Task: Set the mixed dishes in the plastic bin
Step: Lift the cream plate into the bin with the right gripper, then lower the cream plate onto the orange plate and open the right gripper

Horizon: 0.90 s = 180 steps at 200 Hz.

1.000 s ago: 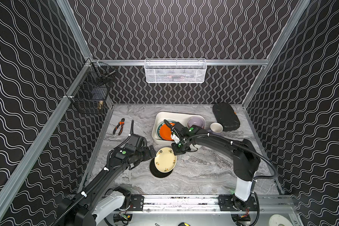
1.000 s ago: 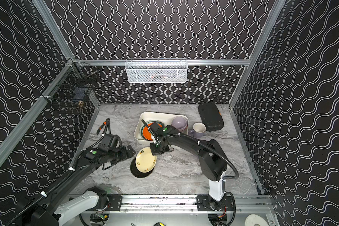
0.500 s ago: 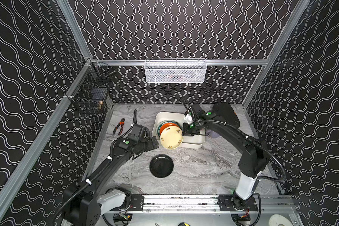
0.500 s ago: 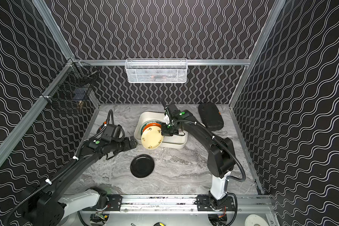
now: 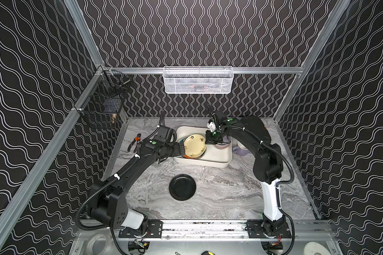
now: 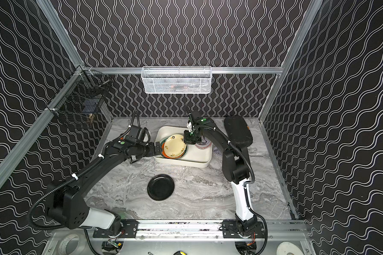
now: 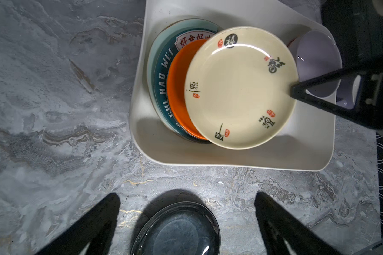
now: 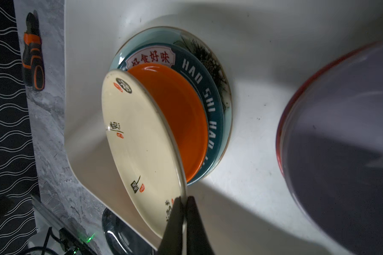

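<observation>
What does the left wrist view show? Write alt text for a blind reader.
The shut right gripper pinches the rim of a cream plate with calligraphy over a stack of orange plate, teal lettered plate and mint plate in the cream-white bin, beside a lavender bowl. A black plate lies on the marble table, seen between the fingers of the open left gripper.

Top plate (image 5: 194, 146) over stack (image 7: 161, 75) in bin (image 5: 217, 154), lone plate (image 5: 182, 187) before bin

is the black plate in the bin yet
No, the black plate lies on the table, in front of the plastic bin and apart from it.
</observation>
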Available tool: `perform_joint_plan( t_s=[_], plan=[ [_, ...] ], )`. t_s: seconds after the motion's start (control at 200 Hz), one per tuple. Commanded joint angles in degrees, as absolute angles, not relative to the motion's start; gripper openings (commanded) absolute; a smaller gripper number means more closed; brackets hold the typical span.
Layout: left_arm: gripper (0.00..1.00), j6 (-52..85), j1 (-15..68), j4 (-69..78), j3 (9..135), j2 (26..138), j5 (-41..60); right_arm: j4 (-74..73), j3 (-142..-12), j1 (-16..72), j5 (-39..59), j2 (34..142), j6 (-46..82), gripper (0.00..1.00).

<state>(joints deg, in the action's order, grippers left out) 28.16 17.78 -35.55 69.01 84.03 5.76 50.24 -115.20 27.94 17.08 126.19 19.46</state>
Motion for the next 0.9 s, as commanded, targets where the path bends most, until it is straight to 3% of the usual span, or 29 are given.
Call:
perform_joint_plan(
  t_s=[0.0,0.34,0.385,0.525,0.656,0.896],
  plan=[
    [0.99,25.3,17.6,-35.3,70.3,85.4,5.4,51.9,-118.0,27.6,18.4,128.5,18.2,0.0],
    [0.99,24.8,16.2,-35.1,70.9,88.1,6.5,53.1,-121.2,27.6,20.6,132.9,18.2,0.0],
    [0.99,24.9,16.2,-35.0,70.8,88.2,6.6,53.3,-121.3,27.6,20.7,133.2,18.1,0.02],
    [0.99,25.3,15.9,-34.4,70.1,88.4,7.1,53.8,-121.5,27.8,21.4,133.8,17.5,0.22],
    [0.99,25.8,15.6,-33.9,69.2,88.4,7.7,55.3,-122.9,28.7,21.0,134.9,16.9,0.29],
    [0.99,27.0,15.5,-32.9,66.8,86.6,7.6,56.2,-123.0,29.7,20.4,134.5,16.2,0.3]
  ],
)
